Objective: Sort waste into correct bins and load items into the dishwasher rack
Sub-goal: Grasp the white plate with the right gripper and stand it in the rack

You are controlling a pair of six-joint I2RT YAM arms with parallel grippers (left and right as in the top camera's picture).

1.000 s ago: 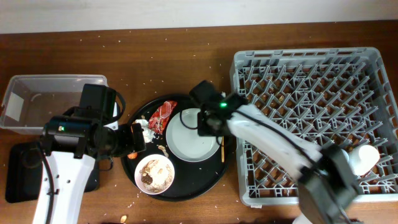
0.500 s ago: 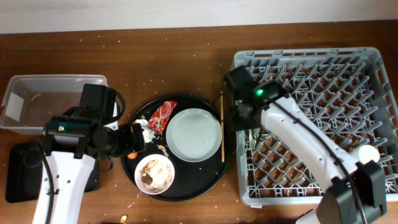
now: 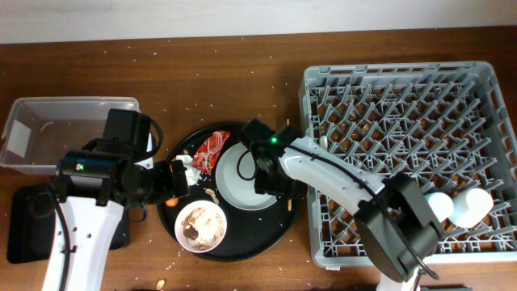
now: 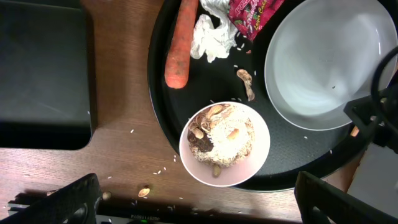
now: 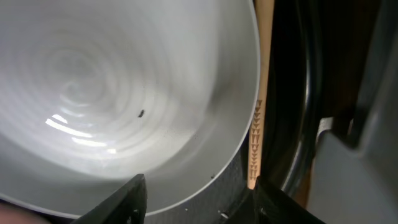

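**Right gripper hanging open at the plate's rim**

The pale plate (image 3: 234, 190) is lying almost clean on the round black tray (image 3: 250, 238), with one dark speck inside it. The right gripper (image 5: 199, 205) is hovering at its edge, fingers spread and pinching nothing. A wooden stick (image 5: 256, 124) is lying just beside that rim. A red wrapper (image 4: 252, 12), a napkin (image 4: 211, 34), a carrot (image 4: 179, 46) and a bowl (image 4: 225, 144) of rice scraps are crowding the tray. The left gripper (image 4: 205, 205) is hanging wide open near the bowl. The grey rack (image 3: 412, 105) is sitting to the right.
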